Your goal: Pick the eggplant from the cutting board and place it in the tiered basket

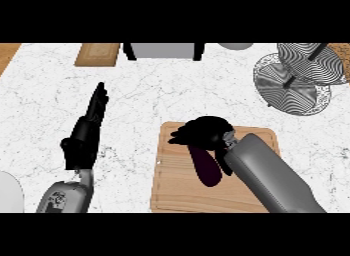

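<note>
A dark purple eggplant (205, 169) lies on the wooden cutting board (179, 190) near the counter's front. My right hand (204, 132) sits over its far end with fingers still open above it, hiding that end. The wire tiered basket (303, 75) stands at the back right, its two round tiers showing as mesh discs. At the left, my left hand (86, 132) rests open above the counter, fingers straight and pointing away.
A small wooden block (98, 54) and a grey box-like appliance (163, 50) stand along the back edge. A white plate (1, 192) shows at the front left corner. A grey round thing (235, 46) peeks in at the back.
</note>
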Controlling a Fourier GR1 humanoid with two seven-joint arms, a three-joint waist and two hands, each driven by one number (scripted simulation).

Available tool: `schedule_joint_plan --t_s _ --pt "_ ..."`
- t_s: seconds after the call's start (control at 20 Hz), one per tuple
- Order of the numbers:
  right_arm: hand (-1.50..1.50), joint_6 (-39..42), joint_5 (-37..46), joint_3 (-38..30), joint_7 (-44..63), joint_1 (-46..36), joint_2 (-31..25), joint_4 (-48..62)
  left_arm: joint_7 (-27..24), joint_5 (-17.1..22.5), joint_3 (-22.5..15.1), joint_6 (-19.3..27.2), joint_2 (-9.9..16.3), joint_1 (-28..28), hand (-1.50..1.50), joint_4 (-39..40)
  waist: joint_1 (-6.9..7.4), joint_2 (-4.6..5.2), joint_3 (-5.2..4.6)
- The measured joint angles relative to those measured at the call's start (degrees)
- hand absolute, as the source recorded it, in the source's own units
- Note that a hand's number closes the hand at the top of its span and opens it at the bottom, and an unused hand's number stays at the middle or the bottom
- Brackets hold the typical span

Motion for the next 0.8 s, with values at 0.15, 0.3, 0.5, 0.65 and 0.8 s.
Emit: schedule_joint_plan --t_s 0.15,0.3,0.5,0.65,0.8 --pt "-1.50 -0.49 0.98 -0.07 -0.98 2.38 -0.57 -1.10 -0.20 0.23 0.51 -0.70 0.28 0.67 0.00 -0.41 -0.09 -0.03 0.00" --pt "-1.50 0.08 1.48 -1.00 -0.78 2.80 0.10 -1.33 0.73 0.21 0.90 -1.32 0.68 0.95 0.00 -1.82 -0.08 -0.05 0.00" --pt "1.50 -1.51 2.13 -2.11 -1.26 4.62 1.53 -0.67 0.60 -0.12 0.49 -1.57 0.11 1.83 0.00 -2.38 -0.07 -0.05 0.00" --pt "1.50 -4.58 3.03 -3.16 -2.82 4.87 2.36 1.45 -0.26 0.45 1.65 -2.39 0.71 1.90 0.00 -1.79 -0.03 -0.10 -0.03" --pt "1.50 -9.66 4.57 -3.11 -5.06 4.88 2.50 2.23 0.45 0.22 1.58 -2.69 0.93 2.28 0.00 -2.82 0.04 -0.17 -0.06"
